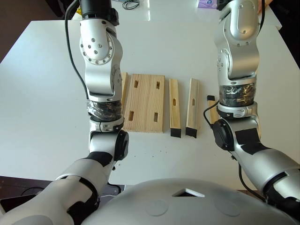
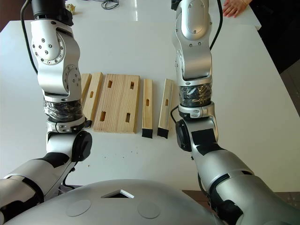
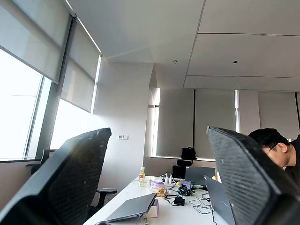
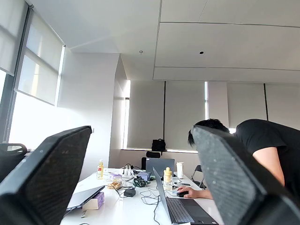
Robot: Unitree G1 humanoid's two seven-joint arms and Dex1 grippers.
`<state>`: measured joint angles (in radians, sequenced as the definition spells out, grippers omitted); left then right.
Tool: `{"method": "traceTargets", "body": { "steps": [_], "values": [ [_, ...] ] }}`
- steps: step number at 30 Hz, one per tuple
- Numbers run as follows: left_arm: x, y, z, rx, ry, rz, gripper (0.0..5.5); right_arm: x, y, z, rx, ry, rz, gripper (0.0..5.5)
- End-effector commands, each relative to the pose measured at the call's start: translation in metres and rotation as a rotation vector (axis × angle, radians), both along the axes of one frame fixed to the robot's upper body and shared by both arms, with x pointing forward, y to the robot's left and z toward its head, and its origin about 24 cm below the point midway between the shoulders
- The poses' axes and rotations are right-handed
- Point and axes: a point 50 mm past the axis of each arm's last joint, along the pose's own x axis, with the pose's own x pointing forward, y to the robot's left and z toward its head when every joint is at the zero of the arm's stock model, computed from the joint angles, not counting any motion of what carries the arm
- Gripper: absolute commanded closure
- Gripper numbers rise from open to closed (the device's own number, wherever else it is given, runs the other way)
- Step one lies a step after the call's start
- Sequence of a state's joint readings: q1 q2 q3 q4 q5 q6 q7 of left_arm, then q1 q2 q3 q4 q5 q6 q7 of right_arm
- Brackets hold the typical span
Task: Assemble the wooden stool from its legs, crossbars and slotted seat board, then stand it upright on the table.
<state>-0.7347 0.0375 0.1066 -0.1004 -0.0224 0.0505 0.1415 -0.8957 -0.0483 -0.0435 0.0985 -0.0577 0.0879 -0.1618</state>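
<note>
Seat board (image 1: 146, 102): lies flat at the centre of the left eye frame, on the white surface (image 1: 47, 70), between the two arms. Four slots are cut through it, two towards the far end and two towards the near end.
First right strip (image 1: 174, 105): narrow wooden piece just right of the board and parallel to it, apart from it. It has one slot at mid-length and a black tip at the near end.
Second right strip (image 1: 192, 108): just right of the first and slightly splayed from it, also with one slot and a black near tip.
Short strip (image 1: 212, 110): lower right of centre, partly hidden behind the right arm (image 1: 236, 56), with a black tip at its far end.
First left strip (image 2: 95, 96): slotted, lying along the board's left edge. Whether it touches the board cannot be told.
Second left strip (image 2: 86, 86): just left of that one, partly covered by the left arm (image 1: 98, 70).
Arms: both forearms stand upright over the surface, one on each side of the wooden pieces, well above them.
Left fingers (image 3: 70, 178): released, spread wide with nothing between them, pointing up into the room.
Right fingers (image 4: 51, 173): released as well, set wide apart and holding nothing.
Far edge: cables (image 1: 131, 3) lie at the top centre of the left eye frame.
</note>
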Motion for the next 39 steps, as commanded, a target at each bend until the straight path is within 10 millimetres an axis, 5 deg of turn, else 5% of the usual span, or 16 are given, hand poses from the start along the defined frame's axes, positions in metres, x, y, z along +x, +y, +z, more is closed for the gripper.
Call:
{"method": "traceTargets", "body": {
  "steps": [1,19,27,39],
  "values": [
    [0.001,-0.002,0.003,0.004,-0.011,-0.015,1.7,0.0,0.0,0.001,-0.007,-0.007,-0.004,1.54],
    [0.008,-0.006,0.006,-0.032,0.049,-0.056,1.7,-0.002,0.01,0.001,-0.01,0.002,0.026,1.54],
    [0.006,0.003,0.005,0.01,0.046,0.062,1.7,0.0,0.007,-0.002,-0.015,0.022,0.012,1.54],
    [0.007,0.003,-0.009,0.008,0.159,0.07,1.7,-0.001,0.01,-0.01,-0.016,0.089,-0.04,1.54]
  ]
}}
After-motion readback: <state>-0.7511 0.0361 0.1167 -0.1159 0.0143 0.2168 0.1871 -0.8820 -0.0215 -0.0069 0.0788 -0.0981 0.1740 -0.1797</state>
